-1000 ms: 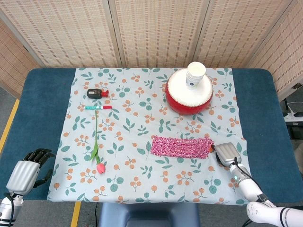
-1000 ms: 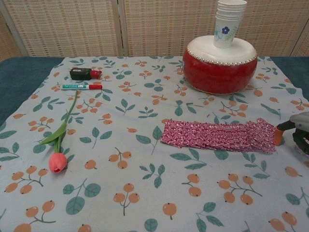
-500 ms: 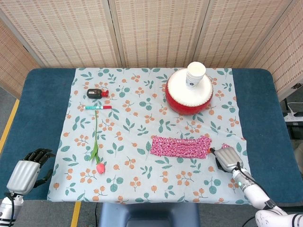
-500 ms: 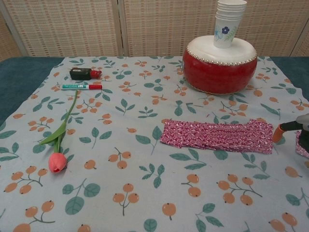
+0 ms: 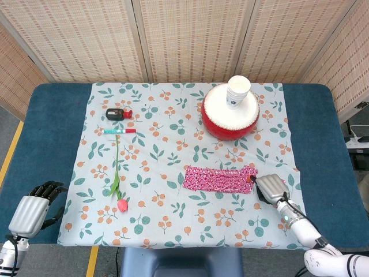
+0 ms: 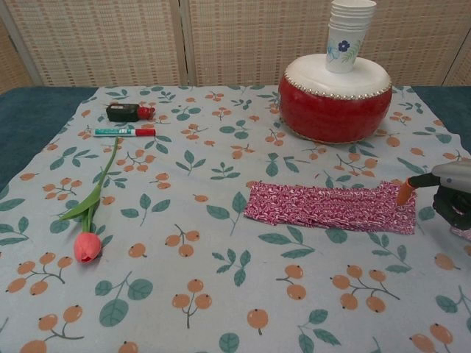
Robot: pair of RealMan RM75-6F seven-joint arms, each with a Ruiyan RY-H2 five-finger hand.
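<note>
My right hand (image 5: pixel 271 187) lies at the right end of a pink knitted cloth (image 5: pixel 218 178) on the front right of the floral tablecloth (image 5: pixel 173 150). In the chest view the right hand (image 6: pixel 450 198) only touches that end of the pink knitted cloth (image 6: pixel 327 207). An orange fingertip (image 6: pixel 403 193) lies on the end, and a scrap of pink shows under the palm. My left hand (image 5: pixel 31 210) hangs off the table's front left corner, fingers curled in on nothing. The chest view does not show it.
A red drum (image 5: pixel 230 112) with a white top stands at the back right and carries a stack of paper cups (image 5: pixel 238 91). A tulip (image 5: pixel 117 179), a marker (image 5: pixel 120 131) and a small black and red object (image 5: pixel 118 113) lie at the left. Woven screens stand behind.
My right hand drew back towards the front right, then came left again along the cloth's end. The cloth's bunched right end flattened and now ends further left. The left hand stayed still.
</note>
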